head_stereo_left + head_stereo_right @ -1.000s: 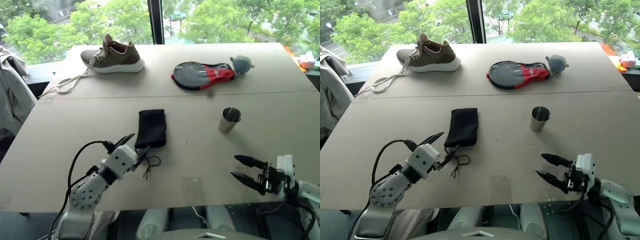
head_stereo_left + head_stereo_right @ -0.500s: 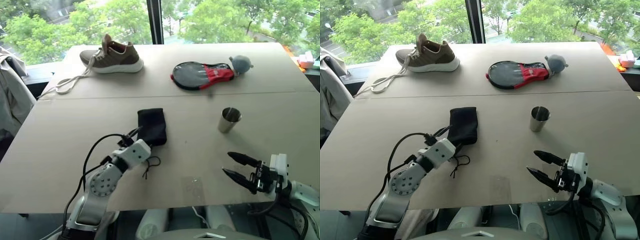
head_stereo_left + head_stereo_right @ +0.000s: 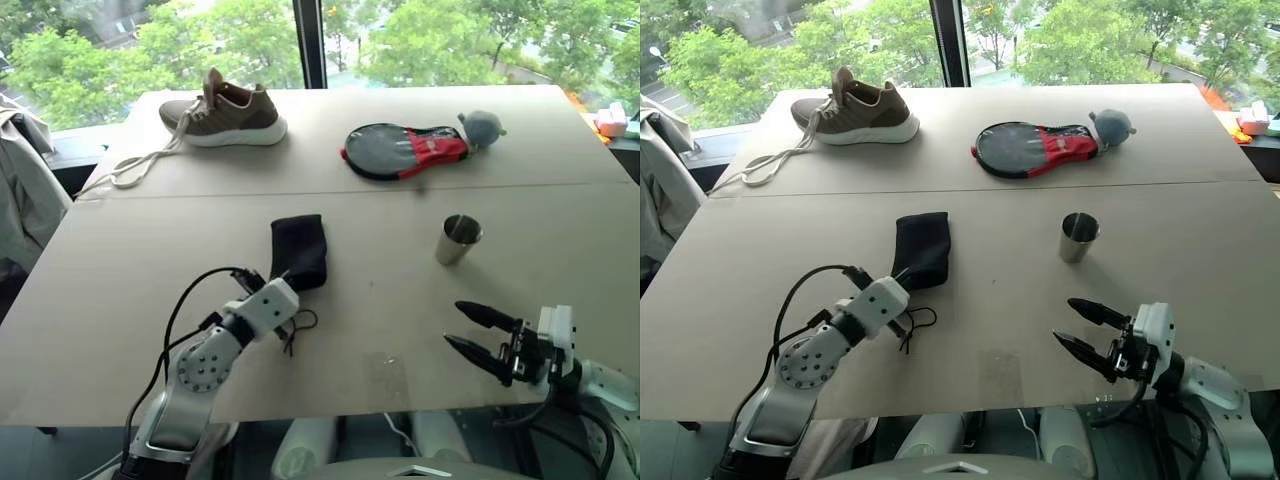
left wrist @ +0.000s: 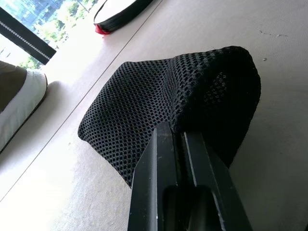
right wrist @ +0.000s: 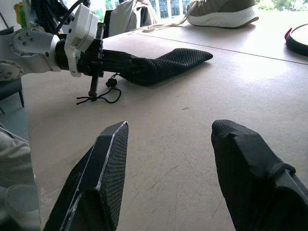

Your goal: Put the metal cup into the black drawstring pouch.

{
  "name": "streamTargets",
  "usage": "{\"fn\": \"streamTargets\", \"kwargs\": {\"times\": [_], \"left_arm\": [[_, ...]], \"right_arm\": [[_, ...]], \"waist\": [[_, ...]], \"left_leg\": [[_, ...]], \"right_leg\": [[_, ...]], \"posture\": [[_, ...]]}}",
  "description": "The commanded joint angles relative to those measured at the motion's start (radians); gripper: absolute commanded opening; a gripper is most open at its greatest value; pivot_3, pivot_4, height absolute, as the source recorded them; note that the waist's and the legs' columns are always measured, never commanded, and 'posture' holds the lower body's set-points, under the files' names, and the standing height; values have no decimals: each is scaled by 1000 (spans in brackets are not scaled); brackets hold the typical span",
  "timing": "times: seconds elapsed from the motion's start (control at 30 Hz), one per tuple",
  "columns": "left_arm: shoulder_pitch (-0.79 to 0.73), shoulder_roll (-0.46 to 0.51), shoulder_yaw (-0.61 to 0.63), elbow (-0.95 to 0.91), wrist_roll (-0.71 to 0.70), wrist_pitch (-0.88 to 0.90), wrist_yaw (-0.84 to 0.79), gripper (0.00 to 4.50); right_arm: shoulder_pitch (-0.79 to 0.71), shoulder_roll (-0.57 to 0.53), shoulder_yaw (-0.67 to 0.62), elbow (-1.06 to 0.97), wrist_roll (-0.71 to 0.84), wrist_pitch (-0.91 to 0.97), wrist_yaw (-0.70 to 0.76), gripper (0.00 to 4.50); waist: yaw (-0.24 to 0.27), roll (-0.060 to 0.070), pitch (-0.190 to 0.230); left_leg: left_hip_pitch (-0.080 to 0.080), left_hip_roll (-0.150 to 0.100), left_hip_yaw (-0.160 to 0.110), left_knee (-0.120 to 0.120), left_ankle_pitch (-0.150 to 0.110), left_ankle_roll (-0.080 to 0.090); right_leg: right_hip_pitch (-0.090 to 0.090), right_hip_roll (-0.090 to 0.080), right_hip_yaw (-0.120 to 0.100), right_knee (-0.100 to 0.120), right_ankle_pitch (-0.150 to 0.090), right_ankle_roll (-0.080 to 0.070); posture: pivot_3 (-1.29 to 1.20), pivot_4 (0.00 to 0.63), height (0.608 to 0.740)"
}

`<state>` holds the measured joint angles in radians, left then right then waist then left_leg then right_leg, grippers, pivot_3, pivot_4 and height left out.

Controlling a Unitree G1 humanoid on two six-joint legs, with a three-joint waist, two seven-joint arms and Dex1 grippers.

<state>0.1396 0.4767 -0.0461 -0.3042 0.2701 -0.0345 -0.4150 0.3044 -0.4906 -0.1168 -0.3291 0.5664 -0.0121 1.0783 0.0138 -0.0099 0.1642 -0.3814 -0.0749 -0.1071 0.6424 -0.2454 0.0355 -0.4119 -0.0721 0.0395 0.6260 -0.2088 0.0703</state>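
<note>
The metal cup (image 3: 459,240) stands upright on the table right of centre, mouth up, with nothing touching it. Left of centre lies the black drawstring pouch (image 3: 300,250), its mesh fabric (image 4: 159,101) lifted a little at the near end. My left gripper (image 3: 284,286) is shut on that near end, the fingers pinching the fabric (image 4: 171,130). The knotted cord (image 3: 298,330) trails on the table under it. At the table's near right edge my right gripper (image 3: 453,323) stands open, pointing left, well short of the cup. The right wrist view also takes in the left gripper (image 5: 127,61) holding the pouch.
A brown shoe (image 3: 225,108) with loose laces sits at the far left. An oval black-and-red paddle case (image 3: 405,150) and a grey ball (image 3: 483,125) lie at the far right. A jacket (image 3: 25,190) hangs beyond the table's left edge.
My left gripper moved forward to the pouch's near end and shut on it; the pouch shifted slightly left and tilted. My right gripper stays open and has barely moved.
</note>
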Motion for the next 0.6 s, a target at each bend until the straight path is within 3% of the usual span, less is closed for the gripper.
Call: {"fn": "streamTargets", "kwargs": {"times": [0.03,0.17,0.33,0.6], "left_arm": [[-27,-22,32,-46,-52,75,-4,55],[-92,-109,66,-127,-205,286,-19,55],[-170,-145,77,-212,-303,482,-25,55],[-301,-160,99,-287,-411,785,4,55]], "right_arm": [[-67,-17,-26,-46,6,-19,-21,2772],[-274,-83,-38,-67,-47,70,-135,2772],[-469,-179,1,0,-195,135,-212,2772],[-515,-332,114,74,-334,219,-137,2772]], "waist": [[0,0,0],[-2,0,1],[3,-1,0],[2,-1,0]], "left_leg": [[0,0,0,0,0,0],[0,0,0,3,0,0],[-3,-1,-3,6,2,3],[-5,-3,-4,6,2,3]], "right_leg": [[0,0,0,0,0,0],[0,2,-2,1,0,1],[0,2,-7,2,4,-2],[-1,0,-9,0,4,-3]], "posture": [[0,150,736],[0,150,736],[0,150,736],[0,150,736]]}}
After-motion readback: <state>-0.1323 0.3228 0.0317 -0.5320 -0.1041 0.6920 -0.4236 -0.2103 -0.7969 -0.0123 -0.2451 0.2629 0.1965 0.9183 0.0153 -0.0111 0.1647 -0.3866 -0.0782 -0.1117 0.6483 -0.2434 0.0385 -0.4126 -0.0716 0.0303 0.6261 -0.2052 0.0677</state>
